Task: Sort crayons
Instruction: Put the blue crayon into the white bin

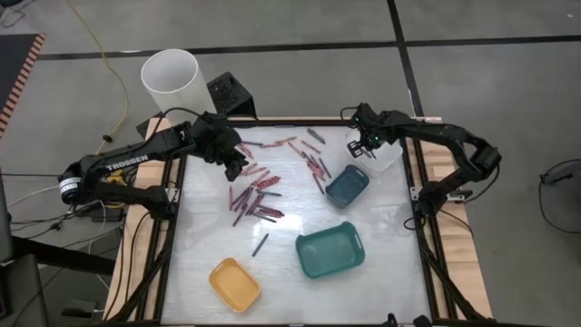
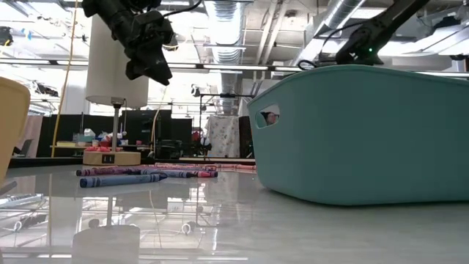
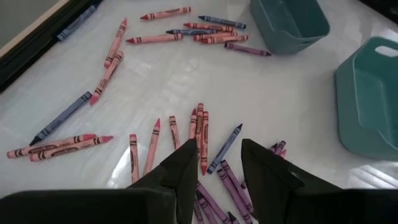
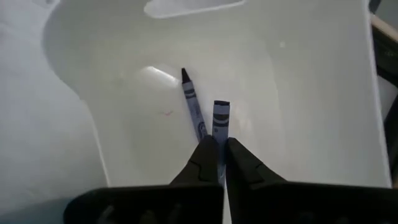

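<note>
Many crayons [image 1: 259, 191], red, pink, purple and blue-grey, lie scattered flat on the white tabletop; the left wrist view shows them [image 3: 155, 143] too. My left gripper [image 3: 221, 165] hangs part open high above the heap at the table's left [image 1: 234, 163], nothing between its fingers. My right gripper [image 1: 363, 148] is over the white tray [image 1: 386, 156] at the far right, shut on a blue-grey crayon [image 4: 221, 118]. Another blue-grey crayon [image 4: 193, 109] lies on that tray's floor. My right gripper pinches the blue-grey crayon between its two fingertips [image 4: 208, 155], coming steeply from above. The crayon runs along the fingers, and its flat free end [image 4: 221, 107] sticks out beyond them into the white tray. Whether that end touches the tray floor I cannot tell.
A small teal tray [image 1: 347, 185] stands beside the white one, a large teal tray [image 1: 329, 250] nearer the front and a yellow tray [image 1: 234, 283] front left. One crayon [image 1: 260, 243] lies alone. A white cylinder [image 1: 171, 80] and a black box [image 1: 227, 94] stand beyond the far edge.
</note>
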`<state>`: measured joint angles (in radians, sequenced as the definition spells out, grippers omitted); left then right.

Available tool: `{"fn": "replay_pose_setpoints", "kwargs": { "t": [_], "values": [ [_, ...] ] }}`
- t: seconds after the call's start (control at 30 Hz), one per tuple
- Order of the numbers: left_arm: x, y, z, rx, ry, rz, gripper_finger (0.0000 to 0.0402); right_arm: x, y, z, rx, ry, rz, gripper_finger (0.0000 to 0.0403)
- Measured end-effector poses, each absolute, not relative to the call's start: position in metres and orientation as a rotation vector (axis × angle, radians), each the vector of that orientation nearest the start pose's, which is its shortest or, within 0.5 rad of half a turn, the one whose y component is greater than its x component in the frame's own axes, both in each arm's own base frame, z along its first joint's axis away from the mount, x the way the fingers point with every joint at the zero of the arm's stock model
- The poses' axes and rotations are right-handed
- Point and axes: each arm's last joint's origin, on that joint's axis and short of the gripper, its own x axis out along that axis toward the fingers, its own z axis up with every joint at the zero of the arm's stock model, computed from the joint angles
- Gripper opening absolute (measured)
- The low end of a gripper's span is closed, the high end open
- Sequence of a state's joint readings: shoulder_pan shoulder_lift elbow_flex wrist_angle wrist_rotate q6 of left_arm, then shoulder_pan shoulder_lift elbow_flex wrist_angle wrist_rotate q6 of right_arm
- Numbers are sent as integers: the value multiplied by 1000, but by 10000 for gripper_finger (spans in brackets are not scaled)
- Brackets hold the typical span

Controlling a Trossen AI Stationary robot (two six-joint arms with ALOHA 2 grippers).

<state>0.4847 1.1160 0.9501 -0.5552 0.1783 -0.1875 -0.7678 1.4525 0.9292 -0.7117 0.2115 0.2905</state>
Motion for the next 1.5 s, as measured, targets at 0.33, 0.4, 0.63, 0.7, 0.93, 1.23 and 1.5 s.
{"fn": "replay_pose_setpoints", "kwargs": {
  "t": [0.33, 0.4, 0.63, 0.7, 0.93, 1.23, 1.5],
  "values": [
    [204, 102, 296, -412, 652, 358, 112, 182, -187, 199, 592, 1107, -1033, 56],
    [204, 102, 296, -413, 652, 358, 112, 183, -188, 198, 593, 1111, -1033, 60],
    [204, 102, 296, -412, 652, 358, 112, 183, -189, 205, 578, 1081, -1030, 62],
    [204, 102, 296, -413, 653, 358, 112, 185, -190, 216, 561, 1037, -1012, 62],
    [204, 102, 296, -414, 653, 358, 112, 200, -183, 257, 559, 880, -881, 62],
    [205, 102, 297, -414, 647, 360, 112, 251, -145, 284, 431, 679, -669, 62],
    [205, 102, 297, -423, 641, 363, 112, 278, -107, 283, 83, 717, -438, 62]
  ]
}}
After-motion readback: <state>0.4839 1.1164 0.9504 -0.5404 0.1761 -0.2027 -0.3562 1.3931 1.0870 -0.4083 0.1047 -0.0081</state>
